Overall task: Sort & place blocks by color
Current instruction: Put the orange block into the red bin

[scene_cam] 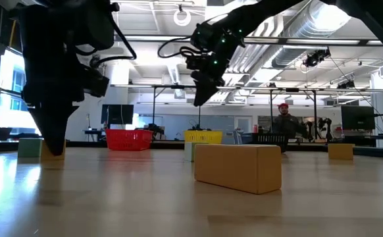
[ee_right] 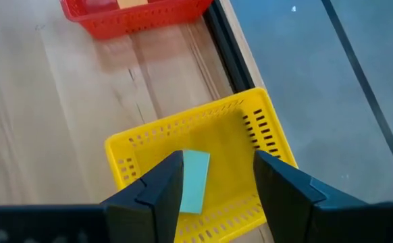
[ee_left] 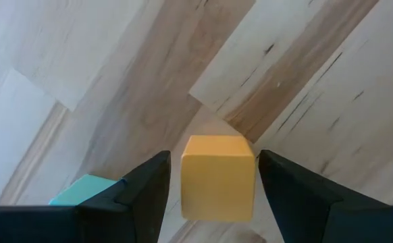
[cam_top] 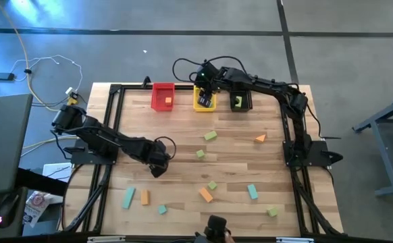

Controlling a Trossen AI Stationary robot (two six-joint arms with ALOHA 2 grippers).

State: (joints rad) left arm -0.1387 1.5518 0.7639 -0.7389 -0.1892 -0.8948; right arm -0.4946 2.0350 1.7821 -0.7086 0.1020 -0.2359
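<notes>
An orange cube (ee_left: 218, 185) lies on the wooden table, and my left gripper (ee_left: 213, 196) stands open over it, pointing down, one finger on each side with narrow gaps. In the high view this gripper (cam_top: 157, 165) covers the cube. A teal block (ee_left: 82, 190) lies just beside it. My right gripper (ee_right: 213, 185) hangs open above the yellow bin (ee_right: 264, 135) at the far edge, where a teal block (ee_right: 195, 179) lies inside. More orange, teal and green blocks (cam_top: 206, 195) are scattered over the near half of the table.
The red bin (cam_top: 163, 96) holds an orange block, and the black bin (cam_top: 240, 101) holds a green one; both flank the yellow bin. An orange bar (scene_cam: 237, 168) lies close to the low camera. A black frame (cam_top: 112, 121) borders the table. A person (scene_cam: 283, 125) stands in the room behind.
</notes>
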